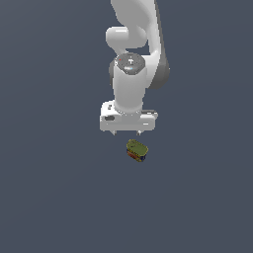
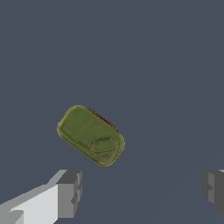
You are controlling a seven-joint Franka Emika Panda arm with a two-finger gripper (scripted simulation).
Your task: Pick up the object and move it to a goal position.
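Note:
The object point(image 1: 137, 150) is a small blocky box with an olive-green top and red and dark blue sides, lying on the grey floor. In the wrist view the object point(image 2: 90, 135) shows its green top turned at an angle, with a thin red edge along one side. My gripper point(image 1: 127, 132) hangs just above and slightly behind it, toward the exterior view's left, open. The wrist view shows the two grey fingertips point(image 2: 70, 192) set wide apart, the gripper point(image 2: 142, 190) holding nothing, and the object lying apart from them, not between them.
A plain dark grey surface point(image 1: 49, 197) stretches all around. The white arm point(image 1: 133, 59) rises above the gripper toward the top of the exterior view. No other objects show.

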